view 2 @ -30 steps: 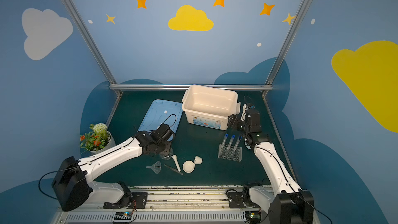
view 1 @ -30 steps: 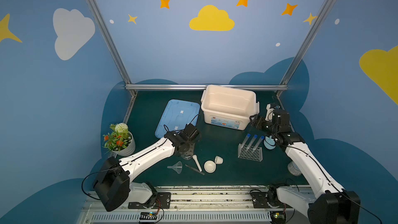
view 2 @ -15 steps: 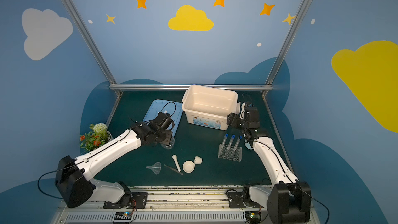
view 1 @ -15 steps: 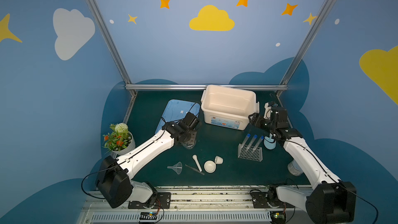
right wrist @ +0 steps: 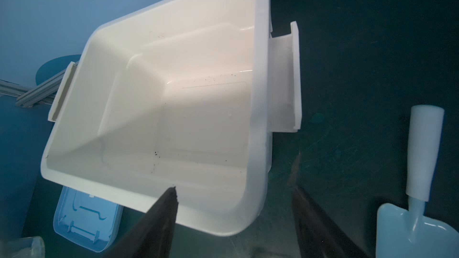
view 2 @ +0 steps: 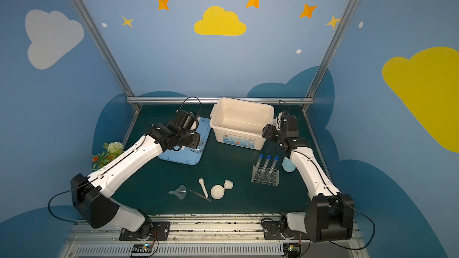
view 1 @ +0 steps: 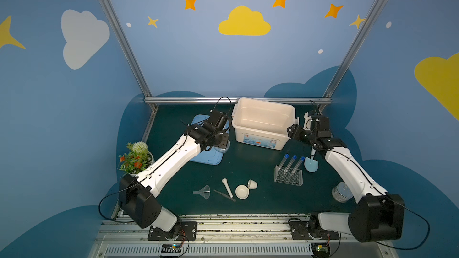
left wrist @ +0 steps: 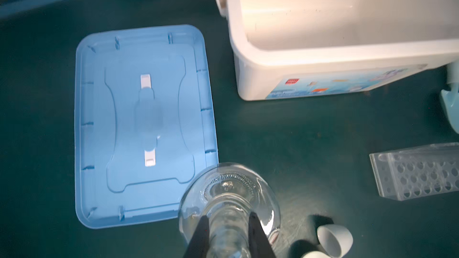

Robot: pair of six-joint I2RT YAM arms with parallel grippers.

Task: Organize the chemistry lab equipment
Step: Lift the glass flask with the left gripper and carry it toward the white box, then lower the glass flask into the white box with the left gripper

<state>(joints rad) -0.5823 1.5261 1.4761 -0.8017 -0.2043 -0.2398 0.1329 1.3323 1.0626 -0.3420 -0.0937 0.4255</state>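
My left gripper (left wrist: 227,215) is shut on the neck of the glass flask (left wrist: 228,187). It holds the flask (view 1: 222,146) in the air over the near right corner of the blue lid (view 1: 206,156). My right gripper (right wrist: 234,189) is open and empty, and hovers at the right front corner of the white bin (view 1: 263,122). Three blue-capped test tubes (view 1: 291,163) lean in the clear rack (view 1: 288,177). Near the front lie the funnel (view 1: 205,191), tweezers (view 1: 224,195), pestle (view 1: 227,187), bowl (view 1: 242,191) and tipped cup (view 1: 252,184).
A pale blue scoop (view 1: 311,163) lies right of the rack, under my right arm. A potted flower plant (view 1: 135,157) stands at the left edge. A round clear-and-metal container (view 1: 341,192) sits at the right front. The metal frame bar runs behind the bin.
My left arm has carried the flask up and toward the back, closer to the bin. My right gripper has shifted slightly toward the bin's corner, and its jaws have narrowed a little.
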